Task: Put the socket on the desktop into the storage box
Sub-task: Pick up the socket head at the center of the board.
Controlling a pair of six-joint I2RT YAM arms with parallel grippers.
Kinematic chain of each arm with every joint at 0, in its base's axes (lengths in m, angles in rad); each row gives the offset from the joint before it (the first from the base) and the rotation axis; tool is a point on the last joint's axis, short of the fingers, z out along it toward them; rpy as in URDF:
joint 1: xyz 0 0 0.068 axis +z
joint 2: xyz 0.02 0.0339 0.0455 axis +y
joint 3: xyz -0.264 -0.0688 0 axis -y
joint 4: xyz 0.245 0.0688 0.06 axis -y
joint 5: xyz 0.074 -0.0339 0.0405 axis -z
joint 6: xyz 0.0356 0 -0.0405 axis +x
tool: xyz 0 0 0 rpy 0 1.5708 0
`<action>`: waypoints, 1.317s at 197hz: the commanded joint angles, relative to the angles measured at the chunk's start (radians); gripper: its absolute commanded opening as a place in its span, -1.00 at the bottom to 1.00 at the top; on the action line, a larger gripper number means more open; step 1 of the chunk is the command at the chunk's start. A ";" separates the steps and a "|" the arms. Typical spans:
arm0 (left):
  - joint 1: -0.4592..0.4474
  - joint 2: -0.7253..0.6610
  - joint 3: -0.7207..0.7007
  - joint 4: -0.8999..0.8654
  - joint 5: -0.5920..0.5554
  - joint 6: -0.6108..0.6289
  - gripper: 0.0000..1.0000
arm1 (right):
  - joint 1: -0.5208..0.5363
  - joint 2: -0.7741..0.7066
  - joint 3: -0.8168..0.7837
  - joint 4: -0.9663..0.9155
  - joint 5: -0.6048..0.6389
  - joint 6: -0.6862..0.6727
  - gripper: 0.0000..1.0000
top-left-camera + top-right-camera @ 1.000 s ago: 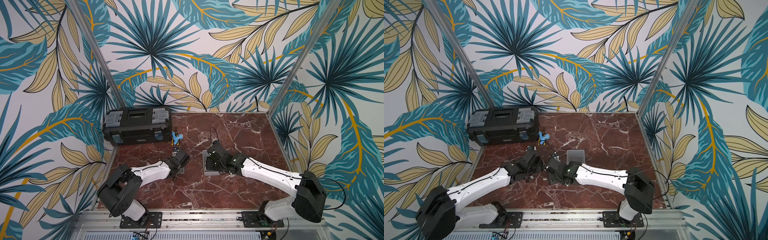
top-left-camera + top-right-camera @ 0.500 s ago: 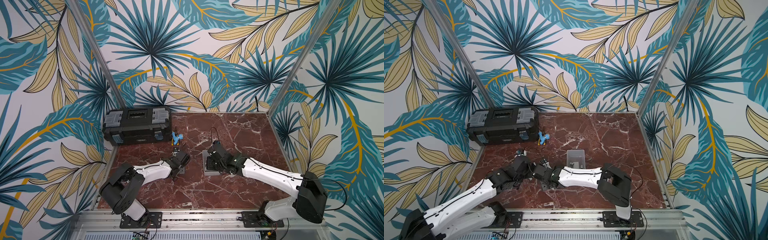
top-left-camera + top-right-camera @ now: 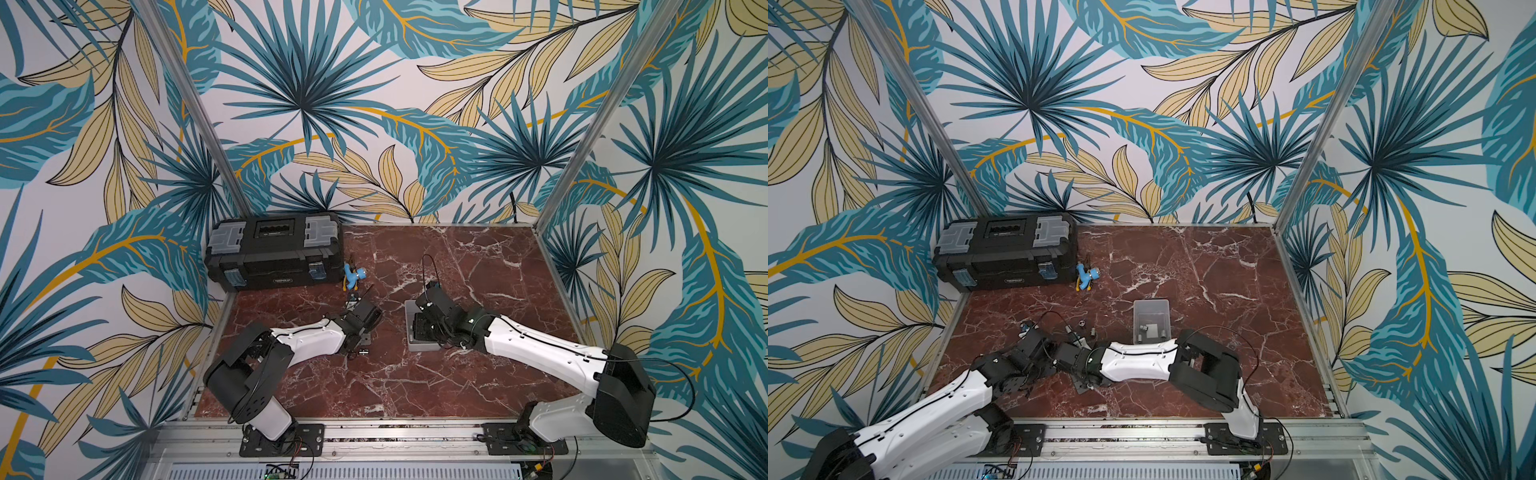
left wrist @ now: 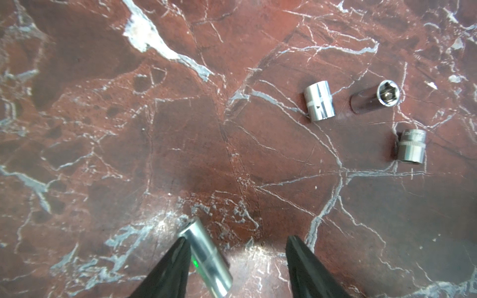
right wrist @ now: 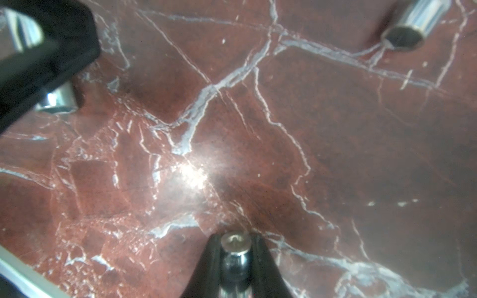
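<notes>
On the red-brown marble desktop (image 4: 180,144) lie several chrome sockets. A long socket (image 4: 206,258) lies flat against one finger of my open left gripper (image 4: 237,238), whose jaws stand wide apart. Three more sockets (image 4: 319,100) lie farther off. My right gripper (image 5: 235,238) is shut on a small socket (image 5: 235,242) just above the desktop. In a top view the translucent storage box (image 3: 1150,305) stands right of both grippers, with sockets on its floor. In a top view my right gripper (image 3: 424,328) covers the storage box (image 3: 411,347) instead.
A large black toolbox (image 3: 1007,253) sits at the back left, with a blue toy figure (image 3: 1087,275) beside it. Two loose sockets (image 3: 1082,322) lie left of the storage box. Aluminium rails (image 3: 1142,432) edge the front. My left gripper's black finger (image 5: 46,51) stands close by in the right wrist view.
In a top view the right arm's elbow has swung left and the left arm has drawn back toward the front rail. The two grippers stay close together left of the storage box.
</notes>
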 commanded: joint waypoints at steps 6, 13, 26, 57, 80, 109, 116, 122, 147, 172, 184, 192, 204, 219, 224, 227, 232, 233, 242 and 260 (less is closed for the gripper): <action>-0.001 -0.137 -0.048 -0.064 0.030 -0.021 0.02 | 0.119 0.048 0.074 -0.076 0.027 -0.093 -0.01; -0.001 -0.196 -0.062 -0.085 0.030 -0.028 0.06 | 0.162 0.080 0.101 -0.091 0.044 -0.106 0.07; -0.001 -0.292 -0.074 -0.142 0.031 -0.037 0.10 | 0.230 0.138 0.125 -0.077 0.062 -0.104 0.17; 0.000 -0.506 -0.089 -0.286 0.012 -0.047 0.15 | 0.321 0.317 0.204 -0.030 0.089 -0.098 0.29; 0.010 -0.603 -0.164 -0.385 -0.035 -0.090 0.18 | 0.342 0.421 0.291 -0.037 0.112 -0.093 0.28; 0.040 -0.692 -0.297 -0.397 -0.023 -0.141 0.27 | 0.344 0.473 0.325 -0.019 0.106 -0.087 0.29; 0.048 -0.704 -0.320 -0.384 -0.006 -0.161 0.28 | 0.345 0.487 0.330 -0.018 0.102 -0.091 0.28; 0.061 -0.707 -0.337 -0.376 0.007 -0.181 0.28 | 0.347 0.500 0.332 -0.018 0.097 -0.093 0.25; 0.082 -0.701 -0.368 -0.332 0.045 -0.220 0.26 | 0.360 0.533 0.323 -0.014 0.055 -0.105 0.19; 0.083 -0.704 -0.369 -0.307 0.050 -0.215 0.27 | 0.391 0.578 0.352 -0.032 0.025 -0.141 0.18; 0.084 -0.702 -0.361 -0.308 0.050 -0.210 0.27 | 0.402 0.598 0.362 -0.044 0.020 -0.148 0.14; 0.084 -0.701 -0.358 -0.309 0.049 -0.209 0.27 | 0.407 0.609 0.361 -0.051 0.025 -0.142 0.12; 0.084 -0.704 -0.359 -0.308 0.048 -0.207 0.27 | 0.407 0.621 0.354 -0.051 0.019 -0.136 0.01; 0.084 -0.702 -0.362 -0.306 0.045 -0.206 0.28 | 0.408 0.628 0.347 -0.058 0.018 -0.128 -0.11; 0.087 -0.702 -0.364 -0.305 0.044 -0.206 0.28 | 0.409 0.630 0.343 -0.059 0.019 -0.129 -0.14; 0.087 -0.701 -0.365 -0.305 0.045 -0.208 0.28 | 0.407 0.629 0.341 -0.060 0.021 -0.128 -0.17; 0.087 -0.700 -0.366 -0.303 0.045 -0.208 0.28 | 0.409 0.629 0.339 -0.064 0.023 -0.129 -0.22; 0.087 -0.699 -0.367 -0.303 0.044 -0.209 0.28 | 0.409 0.630 0.339 -0.065 0.024 -0.129 -0.23; 0.086 -0.699 -0.370 -0.303 0.045 -0.209 0.28 | 0.408 0.629 0.333 -0.068 0.028 -0.129 -0.29; 0.087 -0.703 -0.374 -0.303 0.043 -0.213 0.28 | 0.410 0.629 0.321 -0.069 0.036 -0.126 -0.51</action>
